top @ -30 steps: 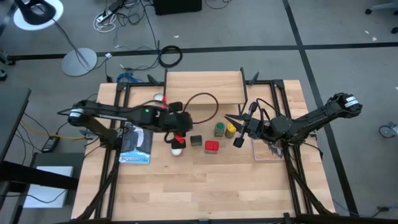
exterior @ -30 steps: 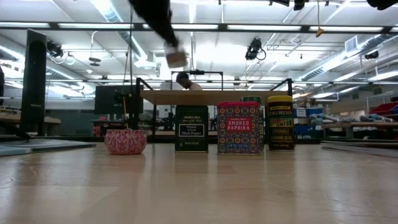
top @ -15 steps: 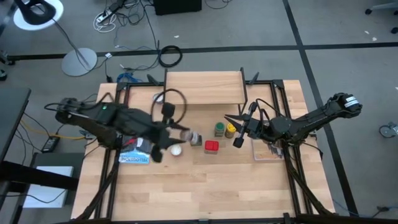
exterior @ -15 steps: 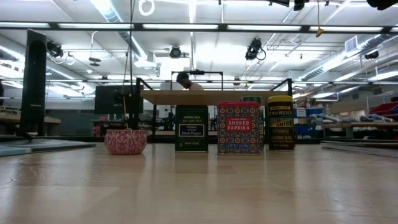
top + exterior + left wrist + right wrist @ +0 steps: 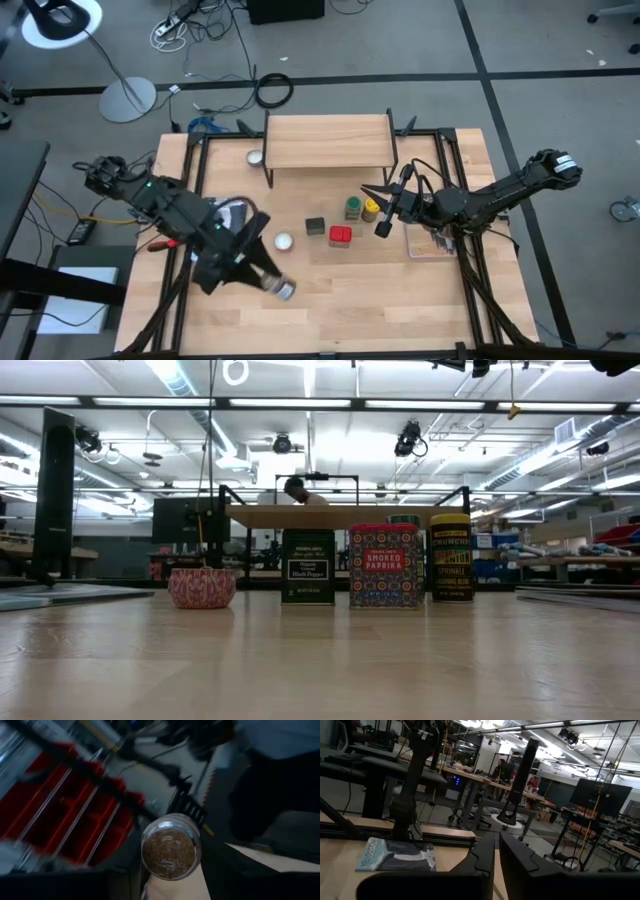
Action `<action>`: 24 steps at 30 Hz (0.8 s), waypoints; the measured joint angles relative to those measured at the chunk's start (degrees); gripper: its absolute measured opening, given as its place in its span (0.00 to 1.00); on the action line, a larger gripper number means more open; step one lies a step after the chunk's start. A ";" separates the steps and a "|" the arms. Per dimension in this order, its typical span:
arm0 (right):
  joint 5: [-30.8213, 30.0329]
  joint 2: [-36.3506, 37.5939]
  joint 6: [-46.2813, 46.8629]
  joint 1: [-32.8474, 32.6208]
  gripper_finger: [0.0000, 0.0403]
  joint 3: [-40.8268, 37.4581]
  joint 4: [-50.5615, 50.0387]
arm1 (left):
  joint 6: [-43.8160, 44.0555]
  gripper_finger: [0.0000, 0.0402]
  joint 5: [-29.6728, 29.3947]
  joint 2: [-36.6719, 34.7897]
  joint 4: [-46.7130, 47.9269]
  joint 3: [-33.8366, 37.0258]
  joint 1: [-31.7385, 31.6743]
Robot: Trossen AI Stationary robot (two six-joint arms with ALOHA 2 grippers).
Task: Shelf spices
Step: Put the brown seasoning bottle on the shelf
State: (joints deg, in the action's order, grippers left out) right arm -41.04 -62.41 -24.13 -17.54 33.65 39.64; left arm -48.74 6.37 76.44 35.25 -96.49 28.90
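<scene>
My left gripper (image 5: 272, 283) is over the table's near-left part, shut on the small brownish jar (image 5: 284, 290). The shelf (image 5: 326, 142) stands at the far edge with nothing on its plank. In front of it stand the black tin (image 5: 316, 226), red tin (image 5: 340, 235), green-capped jar (image 5: 354, 208) and yellow jar (image 5: 371, 210). The low view shows the black tin (image 5: 308, 567), red tin (image 5: 385, 565) and yellow jar (image 5: 451, 557) upright on the tabletop. My right gripper (image 5: 366, 187) waits just right of the jars, shut, pointing toward the table's left. My left gripper pinches the small brownish jar by its glass sides (image 5: 194, 851) between the two fingers. The jar lies along the fingers, and one round end, showing brown spice, faces the wrist camera. It is lifted clear of the table and tilted far over, with its grey end (image 5: 286, 292) pointing toward the near edge.
Two round pots with pale tops stand on the table, one (image 5: 283, 241) left of the black tin and one (image 5: 255, 157) by the shelf's left leg. A flat book (image 5: 395, 855) lies at the left and another (image 5: 432, 243) under my right arm. Bare wood stretches along the near edge.
My left gripper has carried the small brownish jar from above the pot near the black tin toward the table's near edge. It rose out of the low view, and the jar has tipped over from its earlier pose. My right arm has kept still.
</scene>
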 joint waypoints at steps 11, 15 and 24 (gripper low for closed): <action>0.02 0.00 0.04 0.00 0.06 0.01 0.00 | -16.78 0.38 15.35 1.40 4.45 0.08 5.05; 0.15 0.00 0.06 0.08 0.06 0.02 -0.01 | -19.71 0.38 16.19 2.52 4.41 0.07 6.67; 0.24 0.00 0.26 0.11 0.06 0.02 -0.28 | -14.34 0.38 6.93 3.47 -1.30 0.07 7.60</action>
State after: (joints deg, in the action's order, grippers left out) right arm -40.80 -62.41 -23.88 -17.43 33.67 39.35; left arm -63.08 13.30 79.91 33.96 -96.42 36.50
